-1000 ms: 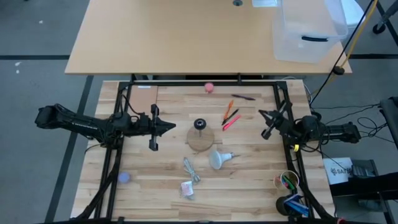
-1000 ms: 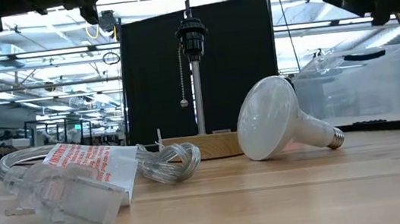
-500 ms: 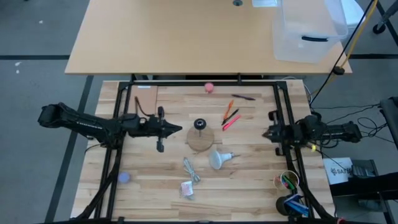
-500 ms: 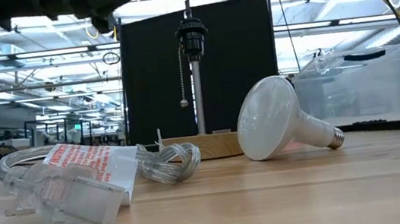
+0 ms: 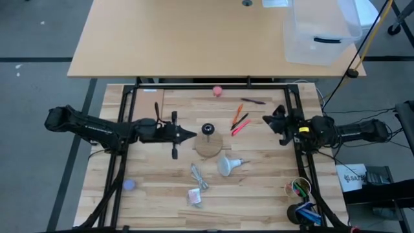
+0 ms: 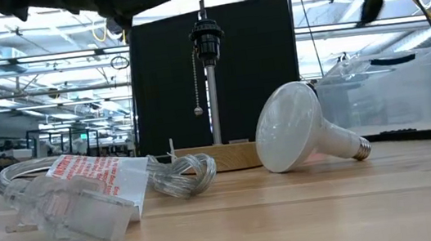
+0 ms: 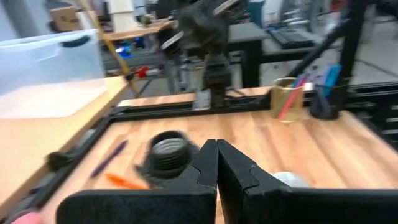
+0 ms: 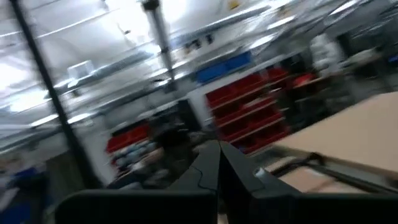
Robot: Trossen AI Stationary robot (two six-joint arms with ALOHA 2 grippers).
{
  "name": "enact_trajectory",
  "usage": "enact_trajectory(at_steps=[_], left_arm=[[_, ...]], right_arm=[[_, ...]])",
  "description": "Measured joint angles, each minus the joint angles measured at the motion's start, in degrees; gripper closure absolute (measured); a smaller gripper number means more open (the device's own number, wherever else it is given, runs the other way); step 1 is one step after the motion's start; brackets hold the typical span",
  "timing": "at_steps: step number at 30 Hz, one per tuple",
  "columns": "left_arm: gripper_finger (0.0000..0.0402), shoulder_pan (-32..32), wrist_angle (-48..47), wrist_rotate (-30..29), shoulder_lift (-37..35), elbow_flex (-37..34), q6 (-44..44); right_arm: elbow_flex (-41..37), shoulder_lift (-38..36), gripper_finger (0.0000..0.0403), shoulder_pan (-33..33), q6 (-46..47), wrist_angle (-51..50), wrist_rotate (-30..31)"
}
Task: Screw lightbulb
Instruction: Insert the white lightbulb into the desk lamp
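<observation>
The white lightbulb (image 5: 226, 166) lies on its side on the wooden table, with its globe (image 6: 296, 137) and silvery screw base (image 6: 361, 149) both resting on the boards. It is just near of the round wooden disc (image 5: 208, 145) with the black socket post (image 5: 207, 129). My left gripper (image 5: 193, 134) hovers shut, pointing level at the socket (image 7: 166, 153) from the table's left. My right gripper (image 5: 266, 120) is shut, raised at the table's right and tilted upward. Neither touches anything.
Orange and red pens (image 5: 240, 120) and a dark pen (image 5: 253, 101) lie between the socket and my right gripper. A clear cord (image 5: 198, 175) and packet (image 5: 195, 195) lie near-left of the bulb. A pink ball (image 5: 218, 90) sits far; a pen cup (image 5: 299, 188) near right.
My left gripper has slid toward the table's right, closing on the socket post, still shut. My right gripper has risen, rolled about its own axis and come a little toward the table's middle, still shut. The lightbulb has stayed put.
</observation>
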Motion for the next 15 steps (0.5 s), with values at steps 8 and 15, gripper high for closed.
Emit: enact_trajectory(at_steps=[8, 15], left_arm=[[0.0397, 1.4, -4.5, -2.2, 0.3, 0.0, -4.7], [0.0323, 0.2, -5.2, -4.4, 7.0, 0.0, -9.1]], right_arm=[[20.0, 18.0, 0.0403, 0.0, -7.7, -22.7, -9.4], [26.6, 29.2, 0.0403, 0.0, -8.1, -23.7, -8.3]])
